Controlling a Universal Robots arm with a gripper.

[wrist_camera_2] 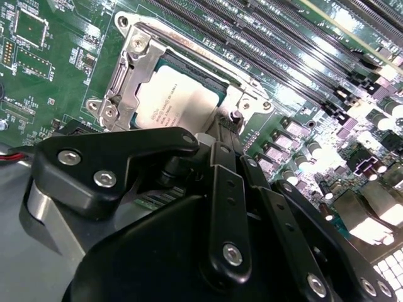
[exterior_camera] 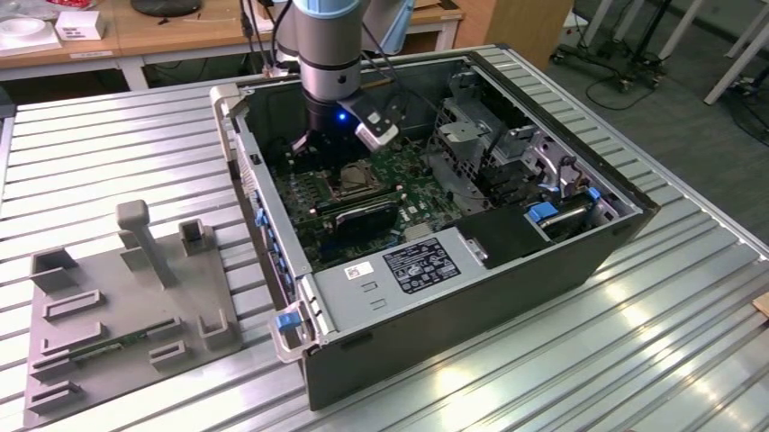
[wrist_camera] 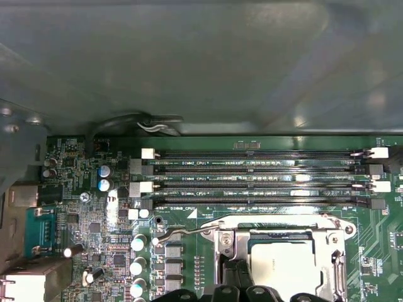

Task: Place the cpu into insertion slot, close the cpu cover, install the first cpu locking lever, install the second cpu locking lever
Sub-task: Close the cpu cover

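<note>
Your gripper (wrist_camera_2: 223,129) looks pinched shut, its tip just beside the edge of the cover (wrist_camera_2: 129,72). You've got the cpu (wrist_camera_2: 176,104) sitting in the slot (wrist_camera_2: 192,63) under that closed cover, right next to the tip.

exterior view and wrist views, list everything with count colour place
table: one, silvery, ribbed
computer case: one, black, open, on the table
fixture tray: one, grey, exterior view's left of the case
motherboard: one, green, inside the case
insertion slot: one, dark, on the motherboard
cpu: one, pale silvery, in the insertion slot
cpu cover: one, silvery, framing the cpu
memory slots: four, black, beside the insertion slot
gripper: one, black, at the insertion slot's edge
arm: one, grey with blue, above the case
</note>
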